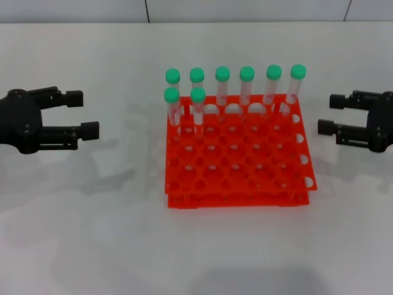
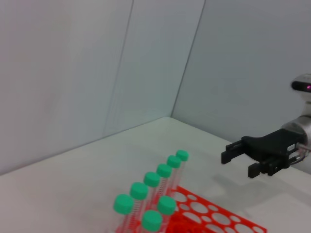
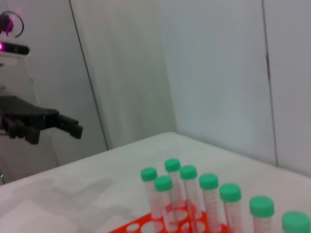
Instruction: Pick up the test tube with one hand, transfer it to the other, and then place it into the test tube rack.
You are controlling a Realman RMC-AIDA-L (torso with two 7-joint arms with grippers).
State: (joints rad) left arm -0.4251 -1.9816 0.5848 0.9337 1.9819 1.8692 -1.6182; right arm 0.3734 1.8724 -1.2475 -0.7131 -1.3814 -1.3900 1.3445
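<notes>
The orange-red test tube rack [image 1: 236, 200] stands mid-table. Several green-capped test tubes [image 1: 222, 75] stand upright in it: a full back row and two [image 1: 172, 96] in the second row at the left. They look alike, and every tube in view is in the rack. My left gripper [image 1: 85, 114] hovers left of the rack, open and empty. My right gripper [image 1: 328, 114] hovers right of the rack, open and empty. The left wrist view shows the right gripper [image 2: 239, 164] beyond the tubes [image 2: 151, 179]. The right wrist view shows the left gripper [image 3: 56, 135] beyond the tubes [image 3: 209, 182].
The white table [image 1: 92, 233] runs to a pale wall [image 1: 245, 9] at the back. The rack's front rows of holes [image 1: 245, 172] hold nothing.
</notes>
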